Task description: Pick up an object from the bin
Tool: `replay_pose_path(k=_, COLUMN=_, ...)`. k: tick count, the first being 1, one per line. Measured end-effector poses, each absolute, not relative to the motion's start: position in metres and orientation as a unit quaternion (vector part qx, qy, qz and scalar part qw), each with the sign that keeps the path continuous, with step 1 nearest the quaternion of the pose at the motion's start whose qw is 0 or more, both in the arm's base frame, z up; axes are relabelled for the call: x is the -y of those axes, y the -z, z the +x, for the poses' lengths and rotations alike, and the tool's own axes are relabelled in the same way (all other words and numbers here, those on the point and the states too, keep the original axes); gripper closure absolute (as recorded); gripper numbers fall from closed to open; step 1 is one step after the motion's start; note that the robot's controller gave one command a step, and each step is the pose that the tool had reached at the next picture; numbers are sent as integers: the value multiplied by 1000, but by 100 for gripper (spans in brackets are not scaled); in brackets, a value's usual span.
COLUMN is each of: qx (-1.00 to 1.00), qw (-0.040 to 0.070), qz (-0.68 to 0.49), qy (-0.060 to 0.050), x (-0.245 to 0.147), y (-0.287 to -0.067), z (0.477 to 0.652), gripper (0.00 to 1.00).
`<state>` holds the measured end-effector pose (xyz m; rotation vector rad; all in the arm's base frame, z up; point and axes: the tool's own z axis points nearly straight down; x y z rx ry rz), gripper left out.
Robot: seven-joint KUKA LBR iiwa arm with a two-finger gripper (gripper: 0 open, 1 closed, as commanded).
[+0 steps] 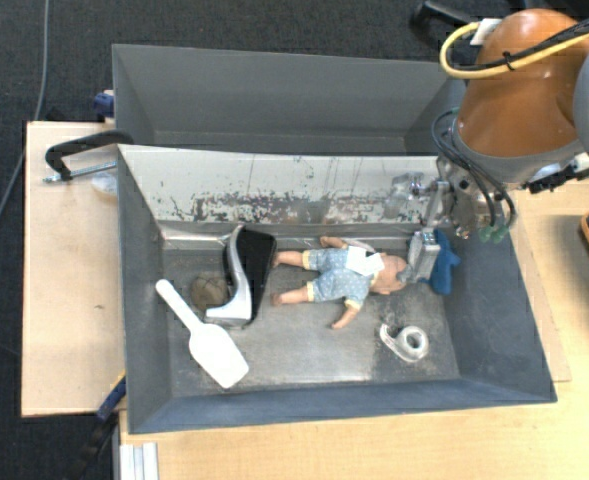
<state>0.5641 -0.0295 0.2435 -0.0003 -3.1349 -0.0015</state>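
My gripper hangs low at the right end of the bin, close to the back wall, right beside the head of a small doll. The doll wears a light blue dress and lies on its back with its head pointing right, towards the gripper. A blue thing lies just right of the gripper against the bin's right wall. In front of the gripper, a small roll of clear tape rests on the bin floor.
To the left of the doll a black and white shoe-like thing stands on edge. A brown lump lies beside it, and a white plastic scoop sits near the front left corner. The arm's orange cover hangs over the bin's right rim.
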Motion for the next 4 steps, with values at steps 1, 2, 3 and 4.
replay_pose_path(k=1, qx=1000, qw=-1, qz=0, qy=0, x=30, y=-248, z=565, gripper=0)
replay_pose_path(k=2, qx=999, qw=-1, qz=-34, qy=1, x=34, y=-191, z=564, gripper=0)
replay_pose_path(k=3, qx=1000, qw=-3, qz=1, qy=0, x=38, y=-162, z=589, gripper=0)
replay_pose_path(k=4, qx=1000, qw=-5, qz=22, qy=0, x=38, y=-99, z=586, gripper=0)
